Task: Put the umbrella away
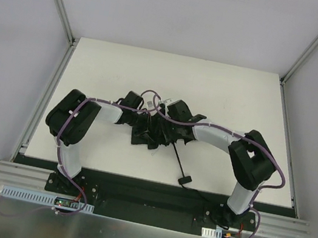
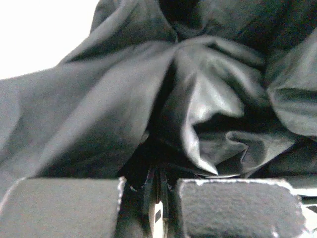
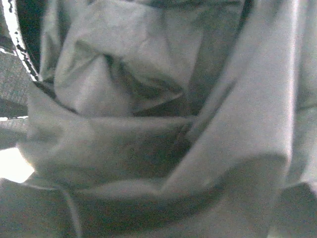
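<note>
While grey walls (image 1: pixel 13 38) flank the white table (image 1: pixel 236 102), left pincer (image 2: pixel 148 210) nips the umbrella (image 2: pixel 124 109); right pincer (image 1: pixel 164 126): cannot tell.

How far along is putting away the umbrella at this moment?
Done: the umbrella is collapsed into a crumpled black heap on the table. In hand: the left gripper is shut, apparently pinching its fabric; the right gripper is buried in folds, jaws unclear. Left: the shaft lies extended out to the handle, and the fabric is loose, not wrapped.
</note>
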